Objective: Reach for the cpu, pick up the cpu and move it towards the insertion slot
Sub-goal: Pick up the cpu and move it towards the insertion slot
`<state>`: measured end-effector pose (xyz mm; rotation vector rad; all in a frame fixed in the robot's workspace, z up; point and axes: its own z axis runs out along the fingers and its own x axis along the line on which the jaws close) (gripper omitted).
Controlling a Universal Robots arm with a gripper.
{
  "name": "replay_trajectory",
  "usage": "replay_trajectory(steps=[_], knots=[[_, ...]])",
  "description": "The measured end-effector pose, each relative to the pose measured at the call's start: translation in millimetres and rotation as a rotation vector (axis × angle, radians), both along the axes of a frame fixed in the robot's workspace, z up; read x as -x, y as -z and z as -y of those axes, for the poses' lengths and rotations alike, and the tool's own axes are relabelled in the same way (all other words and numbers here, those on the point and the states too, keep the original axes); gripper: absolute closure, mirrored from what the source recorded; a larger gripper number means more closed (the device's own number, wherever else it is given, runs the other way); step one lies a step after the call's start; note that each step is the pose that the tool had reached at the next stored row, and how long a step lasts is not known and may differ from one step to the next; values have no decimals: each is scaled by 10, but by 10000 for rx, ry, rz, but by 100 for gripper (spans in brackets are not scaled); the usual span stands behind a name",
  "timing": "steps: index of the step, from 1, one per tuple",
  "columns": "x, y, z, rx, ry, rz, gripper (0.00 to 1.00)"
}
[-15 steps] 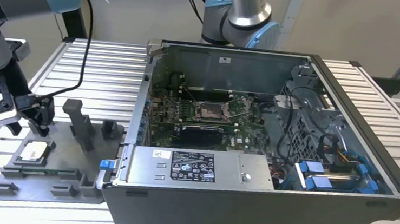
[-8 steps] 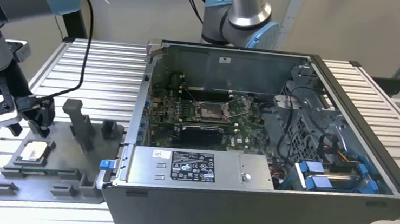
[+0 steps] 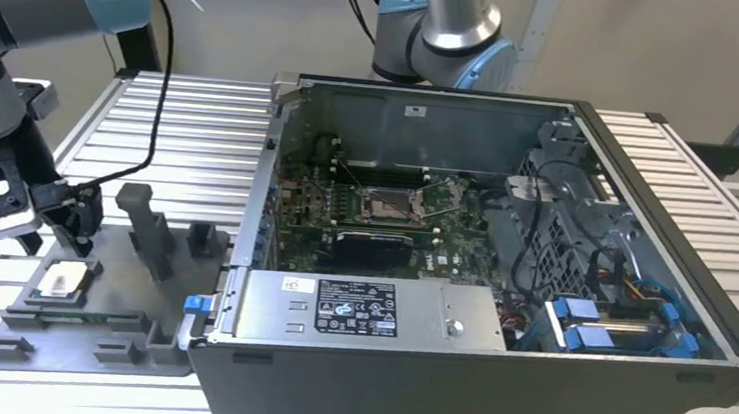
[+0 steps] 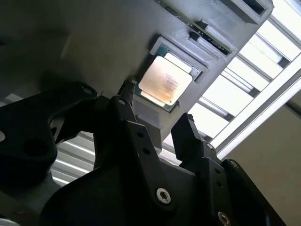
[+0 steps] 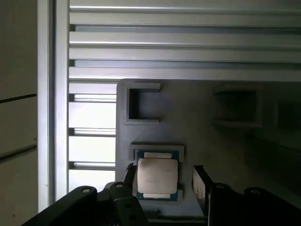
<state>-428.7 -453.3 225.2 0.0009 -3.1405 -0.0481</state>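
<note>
The cpu (image 3: 62,282), a small square chip with a pale silvery top, lies flat in a recess of the grey plastic fixture tray (image 3: 90,338) at the exterior view's left. My gripper (image 3: 54,240) hangs just above it, open. In both wrist views the cpu (image 5: 157,176) (image 4: 165,81) sits between the two dark fingers (image 5: 201,186), which stand apart on either side of it; I cannot tell whether either finger touches it. The insertion slot (image 3: 392,204), a silver-framed socket on green board, lies inside the open computer case (image 3: 635,386).
Grey upright blocks (image 3: 147,228) rise from the tray right beside my gripper. The case wall (image 3: 251,217) stands between tray and slot. A second arm's base (image 3: 439,32) is behind the case. All of this rests on a ribbed metal table (image 3: 176,120).
</note>
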Motion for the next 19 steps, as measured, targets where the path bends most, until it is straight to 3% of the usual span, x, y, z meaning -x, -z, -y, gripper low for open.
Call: replay_trajectory(steps=[7, 19], knots=[[2, 65, 58, -1, -1, 1, 0], [25, 166, 64, 1, 23, -1, 0]])
